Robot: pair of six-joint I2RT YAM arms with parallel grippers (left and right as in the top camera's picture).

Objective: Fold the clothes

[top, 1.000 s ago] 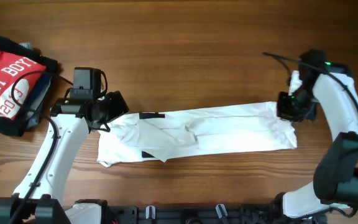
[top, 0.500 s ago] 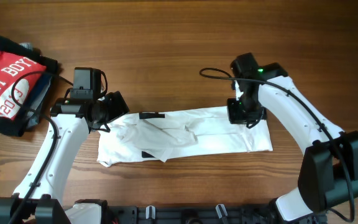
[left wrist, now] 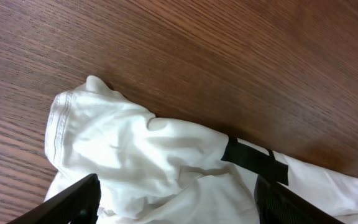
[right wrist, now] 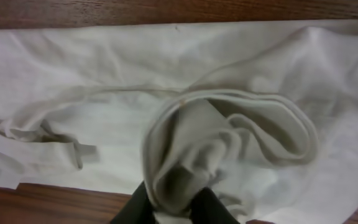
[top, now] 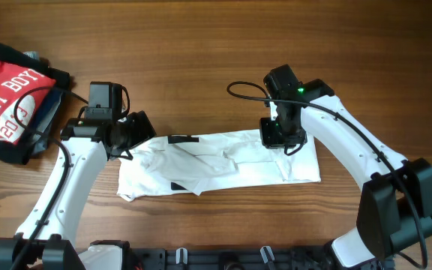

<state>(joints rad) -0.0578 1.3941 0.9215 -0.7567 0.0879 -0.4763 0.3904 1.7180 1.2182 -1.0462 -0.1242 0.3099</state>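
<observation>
Folding is judged half done: the white T-shirt (top: 223,161) is spread across the desk's (top: 216,60) middle, its right end doubled over. A bunched fold is pinched in the barely parted right fingers (right wrist: 211,208); the left fingers (left wrist: 73,199) are held wide and empty above its left end. Release and smoothing are called for next.

I'm counting 1 white T-shirt (top: 223,161), 1 red shirt (top: 6,97), 1 heap of dark garments (top: 57,78), and 2 grippers: 1 left gripper (top: 136,133), 1 right gripper (top: 282,137).

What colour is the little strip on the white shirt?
Black; the strip on the shirt shows best from the left wrist.
</observation>
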